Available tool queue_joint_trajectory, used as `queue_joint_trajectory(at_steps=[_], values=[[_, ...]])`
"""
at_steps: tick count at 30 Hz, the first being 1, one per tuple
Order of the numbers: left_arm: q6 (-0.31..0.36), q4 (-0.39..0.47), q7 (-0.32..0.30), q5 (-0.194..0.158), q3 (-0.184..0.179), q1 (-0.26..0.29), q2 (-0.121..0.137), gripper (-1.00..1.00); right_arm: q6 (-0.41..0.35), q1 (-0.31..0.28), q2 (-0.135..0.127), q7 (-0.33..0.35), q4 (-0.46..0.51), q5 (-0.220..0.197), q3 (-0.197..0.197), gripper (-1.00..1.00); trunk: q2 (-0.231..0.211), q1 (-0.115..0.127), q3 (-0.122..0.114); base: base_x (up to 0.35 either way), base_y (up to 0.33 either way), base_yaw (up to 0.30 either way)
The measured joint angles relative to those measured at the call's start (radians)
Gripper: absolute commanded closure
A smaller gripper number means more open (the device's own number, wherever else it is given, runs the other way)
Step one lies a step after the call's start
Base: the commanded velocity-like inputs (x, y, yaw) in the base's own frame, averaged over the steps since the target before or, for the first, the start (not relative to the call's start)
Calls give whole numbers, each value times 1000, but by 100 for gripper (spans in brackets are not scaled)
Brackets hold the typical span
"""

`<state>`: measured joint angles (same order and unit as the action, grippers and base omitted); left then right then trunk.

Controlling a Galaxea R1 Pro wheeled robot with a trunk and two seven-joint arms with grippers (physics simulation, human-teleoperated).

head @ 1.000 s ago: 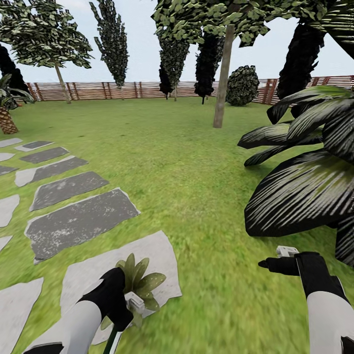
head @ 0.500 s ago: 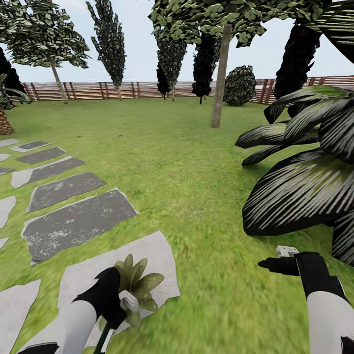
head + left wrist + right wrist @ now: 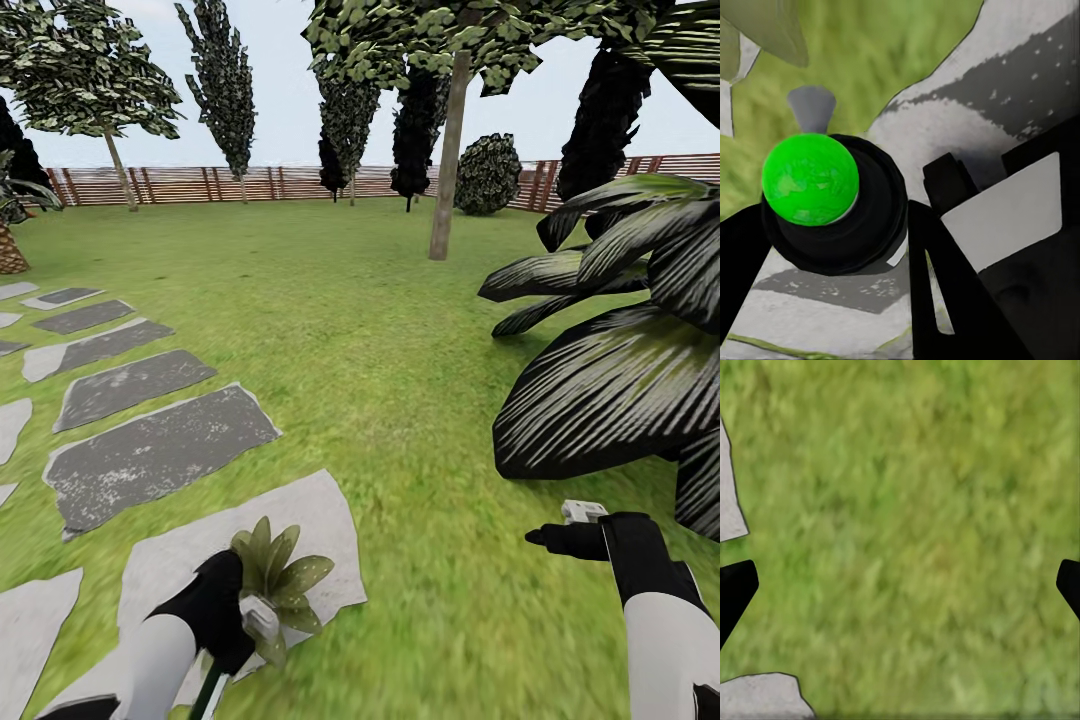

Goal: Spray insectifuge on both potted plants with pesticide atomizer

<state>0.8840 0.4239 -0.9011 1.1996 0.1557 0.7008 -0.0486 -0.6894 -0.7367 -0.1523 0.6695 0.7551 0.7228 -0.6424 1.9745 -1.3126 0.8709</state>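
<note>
Green grass lawn [image 3: 380, 330], grey stone paving slabs [image 3: 160, 450], brown slat fence [image 3: 200, 184]

Camera: swung slightly over the first half second, so the whole scene slid a little toward the left, then held.
Left tool [image 3: 258, 622]: edged lower across the potted plant [image 3: 275, 575].
Atomizer [image 3: 810, 180]: carried lower with the left tool.

Flat bright daylight, no cast shadows; grass [image 3: 907, 532] texture blurry close up
</note>
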Motion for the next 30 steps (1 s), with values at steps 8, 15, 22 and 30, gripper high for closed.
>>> queue_joint_trajectory(at_steps=[8, 15, 22, 30], values=[[-1, -34, 1, 0, 12, -9, 24, 100, 0, 0, 0, -1, 0, 0, 1, -100, 0, 0, 0, 0, 0, 0], [-2, -13, 1, -2, 36, -10, 23, 100, 0, 0, 0, -1, 0, 0, 2, -100, 0, 0, 0, -21, 15, 0], [-1, 39, 1, -1, 42, -10, 22, 100, 0, 0, 0, 0, 0, 0, 0, -100, 0, 0, 0, -109, 91, 0], [0, 41, 1, -2, 43, -10, 22, 100, 1, 0, 0, 0, -6, 2, 0, -100, 0, 0, 0, 36, 56, -93]])
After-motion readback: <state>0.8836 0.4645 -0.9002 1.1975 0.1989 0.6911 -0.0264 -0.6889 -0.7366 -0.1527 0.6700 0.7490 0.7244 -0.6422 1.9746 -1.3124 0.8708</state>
